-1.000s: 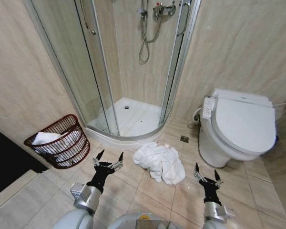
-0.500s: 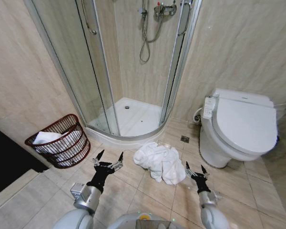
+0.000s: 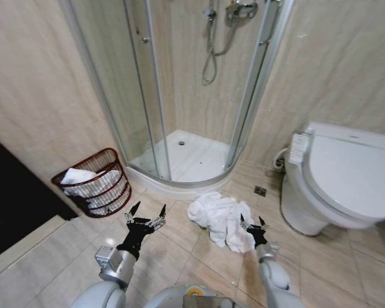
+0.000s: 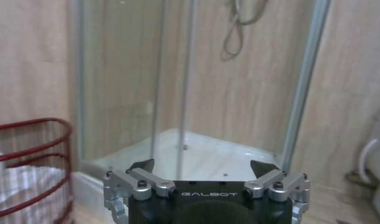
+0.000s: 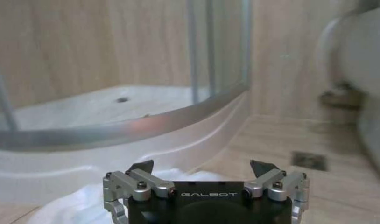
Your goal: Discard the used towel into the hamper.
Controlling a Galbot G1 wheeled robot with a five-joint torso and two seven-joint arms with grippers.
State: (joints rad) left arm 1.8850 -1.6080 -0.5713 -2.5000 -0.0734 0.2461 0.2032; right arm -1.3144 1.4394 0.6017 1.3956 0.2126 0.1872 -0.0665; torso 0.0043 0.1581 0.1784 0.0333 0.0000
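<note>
A crumpled white used towel (image 3: 221,217) lies on the tan floor tiles in front of the shower; its edge shows as a white heap (image 5: 84,200) in the right wrist view. My right gripper (image 3: 251,222) hangs open right above the towel's right end, with nothing between its fingers (image 5: 202,167). My left gripper (image 3: 145,212) is open and empty over bare tiles to the towel's left (image 4: 202,166). The hamper (image 3: 93,181), a reddish-brown wire basket, stands against the left wall with white cloth inside; its red rim (image 4: 34,144) appears in the left wrist view.
A glass corner shower (image 3: 186,96) with a raised white tray (image 3: 179,163) stands behind the towel. At the right is a white toilet (image 3: 346,183). A floor drain (image 3: 261,191) lies near it. A dark doorway (image 3: 9,199) opens on the left.
The head camera has swung, shifting the whole scene rightwards. My right gripper has moved left and forward to just above the towel's right end. The left gripper keeps its place.
</note>
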